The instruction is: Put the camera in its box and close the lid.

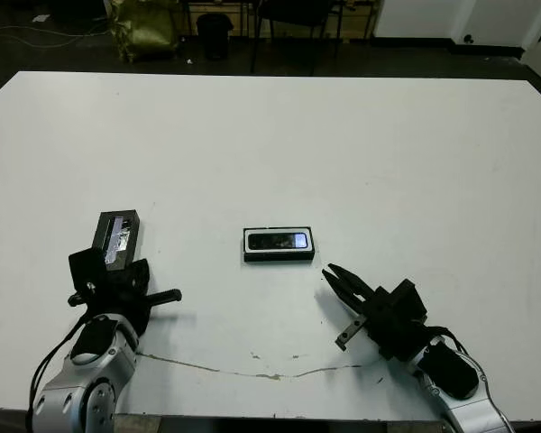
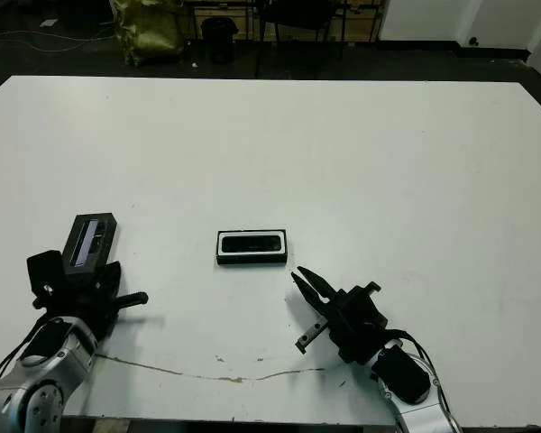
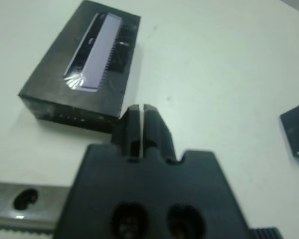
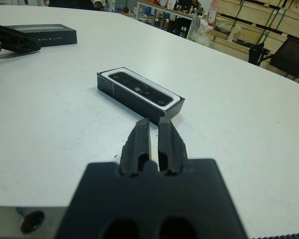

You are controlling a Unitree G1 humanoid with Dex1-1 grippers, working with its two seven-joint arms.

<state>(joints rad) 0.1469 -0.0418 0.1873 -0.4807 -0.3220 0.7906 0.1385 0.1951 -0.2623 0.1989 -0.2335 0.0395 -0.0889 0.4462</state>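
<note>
The camera (image 1: 279, 241), a slim black bar, lies inside its box (image 1: 250, 244), a white-lined black tray at the table's middle. In the right wrist view the camera (image 4: 138, 88) fills the tray. The lid (image 1: 117, 234), black with a pale grey strip, lies on the table at the near left, apart from the box. My left gripper (image 3: 139, 110) is shut and empty, its tips just short of the lid's (image 3: 84, 64) near end. Just right of and nearer than the box, my right gripper (image 1: 328, 270) points at it, fingers (image 4: 142, 137) shut on nothing.
A thin crack line (image 1: 252, 372) runs across the white table (image 1: 343, 144) near its front edge. Beyond the far edge stand chair legs (image 1: 293, 27) and a yellow-green bag (image 1: 144, 27) on a dark floor.
</note>
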